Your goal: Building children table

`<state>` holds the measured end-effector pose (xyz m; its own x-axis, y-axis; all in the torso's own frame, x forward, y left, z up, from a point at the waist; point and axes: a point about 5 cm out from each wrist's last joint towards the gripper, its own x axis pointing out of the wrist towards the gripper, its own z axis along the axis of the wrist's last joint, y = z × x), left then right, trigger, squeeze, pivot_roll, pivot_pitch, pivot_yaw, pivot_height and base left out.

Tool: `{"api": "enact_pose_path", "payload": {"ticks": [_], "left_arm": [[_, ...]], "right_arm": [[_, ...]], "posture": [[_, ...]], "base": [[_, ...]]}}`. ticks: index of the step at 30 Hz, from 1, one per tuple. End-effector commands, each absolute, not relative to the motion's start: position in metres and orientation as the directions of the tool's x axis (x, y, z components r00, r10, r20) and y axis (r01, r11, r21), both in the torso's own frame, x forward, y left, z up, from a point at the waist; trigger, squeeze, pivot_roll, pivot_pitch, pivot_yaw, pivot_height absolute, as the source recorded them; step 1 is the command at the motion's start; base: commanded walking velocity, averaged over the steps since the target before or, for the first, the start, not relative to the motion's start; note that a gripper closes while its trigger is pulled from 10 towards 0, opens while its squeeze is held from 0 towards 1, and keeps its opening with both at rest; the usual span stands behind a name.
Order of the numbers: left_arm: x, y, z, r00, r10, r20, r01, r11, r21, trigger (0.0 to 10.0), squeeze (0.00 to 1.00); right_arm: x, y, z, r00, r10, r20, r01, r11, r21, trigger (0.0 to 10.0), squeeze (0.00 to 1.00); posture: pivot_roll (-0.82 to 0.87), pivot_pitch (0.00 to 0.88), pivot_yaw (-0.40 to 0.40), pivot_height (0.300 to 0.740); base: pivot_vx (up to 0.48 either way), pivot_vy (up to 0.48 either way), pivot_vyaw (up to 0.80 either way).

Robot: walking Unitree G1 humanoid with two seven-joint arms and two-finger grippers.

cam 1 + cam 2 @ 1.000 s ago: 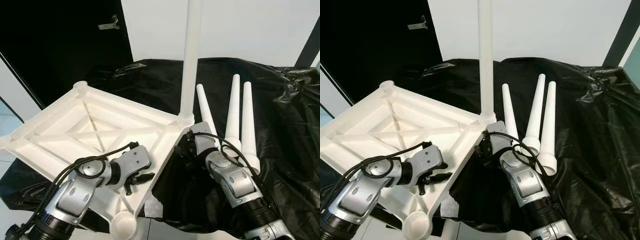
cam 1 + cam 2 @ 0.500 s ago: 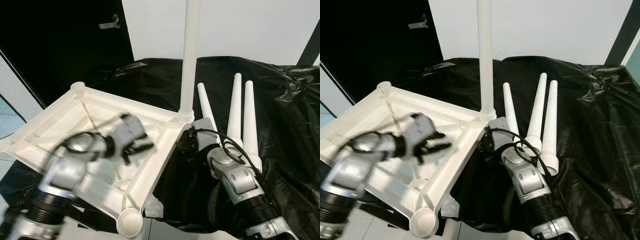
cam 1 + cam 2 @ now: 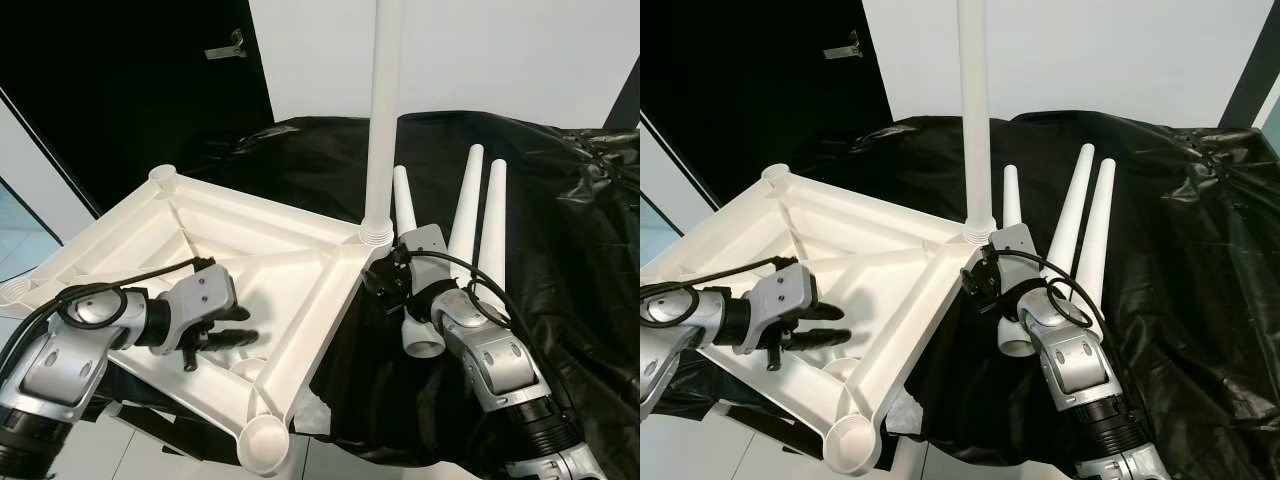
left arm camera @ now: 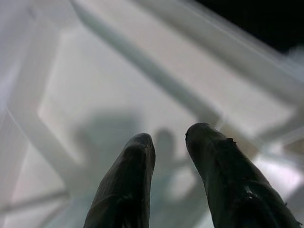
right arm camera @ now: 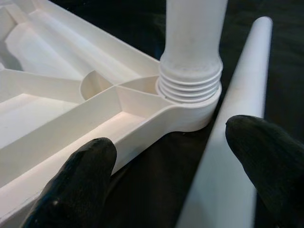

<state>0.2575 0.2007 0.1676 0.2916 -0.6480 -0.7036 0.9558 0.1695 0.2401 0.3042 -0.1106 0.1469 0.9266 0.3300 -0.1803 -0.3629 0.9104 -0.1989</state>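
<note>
An upturned white plastic ribbed tabletop (image 3: 250, 250) overhangs the black-draped surface's edge, exposing corner sockets; one white tapered leg (image 3: 383, 120) stands screwed in, both grippers (image 3: 232, 332) (image 5: 175, 156) released, ungrasping

Bright even light; left wrist view blurred, shadowed.

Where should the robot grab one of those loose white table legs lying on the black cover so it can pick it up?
Probably the rightmost loose leg: grip mid-shaft, fingers closing across it, coming down from above. It lies flat on the black cover; its outer side is free, the neighbouring leg close on the other. The open right gripper is nearest, by the standing leg in the tabletop.
</note>
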Motion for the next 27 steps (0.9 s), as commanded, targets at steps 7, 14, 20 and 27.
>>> {"api": "enact_pose_path", "payload": {"ticks": [7,14,20,27], "left_arm": [[0.255,0.234,0.155,0.264,-0.528,-0.807,0.963,0.186,0.194,10.0,0.0],[0.254,0.251,0.16,0.29,-0.497,-0.818,0.954,0.214,0.208,10.0,0.89],[0.257,0.255,0.152,0.301,-0.439,-0.847,0.952,0.183,0.244,10.0,0.0],[0.27,0.245,0.135,0.337,-0.374,-0.864,0.941,0.163,0.297,10.0,0.0]], "right_arm": [[0.301,-0.106,0.145,0.915,0.355,-0.192,-0.391,0.898,-0.2,10.0,0.0],[0.299,-0.107,0.143,0.912,0.356,-0.201,-0.394,0.897,-0.2,10.0,0.0],[0.299,-0.106,0.142,0.908,0.364,-0.206,-0.404,0.893,-0.201,10.0,0.0],[0.3,-0.106,0.143,0.908,0.365,-0.204,-0.404,0.891,-0.206,10.0,0.0]], "posture": [[0.02,0.0,0.085,0.74],[0.02,0.0,0.081,0.74],[0.02,0.0,0.079,0.74],[0.01,0.0,0.085,0.74]], "base": [[0.0,0.0,0.0],[0.0,0.0,0.0],[0.0,0.0,0.0],[0.0,0.0,0.0]]}}
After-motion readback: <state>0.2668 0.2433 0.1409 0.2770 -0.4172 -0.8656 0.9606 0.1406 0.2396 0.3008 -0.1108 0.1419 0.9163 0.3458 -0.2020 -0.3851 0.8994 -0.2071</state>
